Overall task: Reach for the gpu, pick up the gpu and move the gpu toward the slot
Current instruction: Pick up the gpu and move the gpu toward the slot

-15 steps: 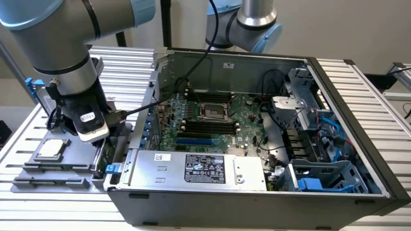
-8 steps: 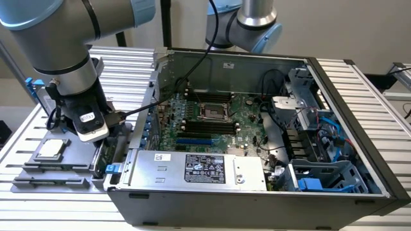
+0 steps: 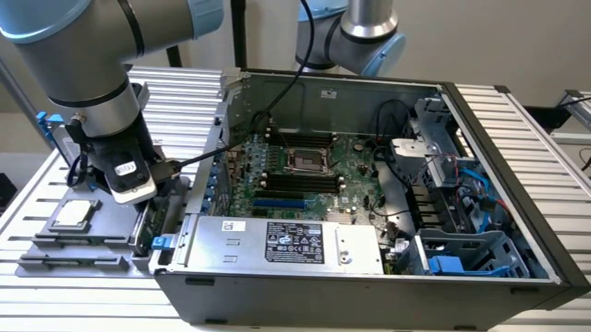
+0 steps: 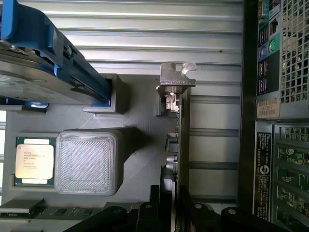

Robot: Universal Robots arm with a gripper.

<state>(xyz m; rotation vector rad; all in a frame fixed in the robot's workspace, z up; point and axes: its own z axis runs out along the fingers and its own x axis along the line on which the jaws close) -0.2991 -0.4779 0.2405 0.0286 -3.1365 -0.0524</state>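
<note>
Gripper (image 3: 146,199) (image 4: 172,213) is down at the gray fixture tray (image 3: 88,243), right over the gpu (image 3: 143,225) (image 4: 181,123). In the wrist view the card's edge runs straight into the black gripper hardware. Can't tell whether it's clamped on the card or has slack. The gpu stands on edge in its tray groove, on the side of the tray nearest the PC case (image 3: 369,294), with its silver bracket (image 4: 176,79) at the end away from the gripper. Also on the tray: a CPU chip (image 3: 76,214) (image 4: 33,161) beside a ribbed gray block (image 4: 87,162), and a hard drive in blue frame (image 4: 43,63) propped at an angle. The case lies open on the slatted aluminium table (image 3: 535,131), just beside the tray on the exterior view's right. Motherboard (image 3: 314,155) is exposed, the blue slot (image 3: 279,203) sits above the power supply (image 3: 286,242), well apart from the card.
</note>
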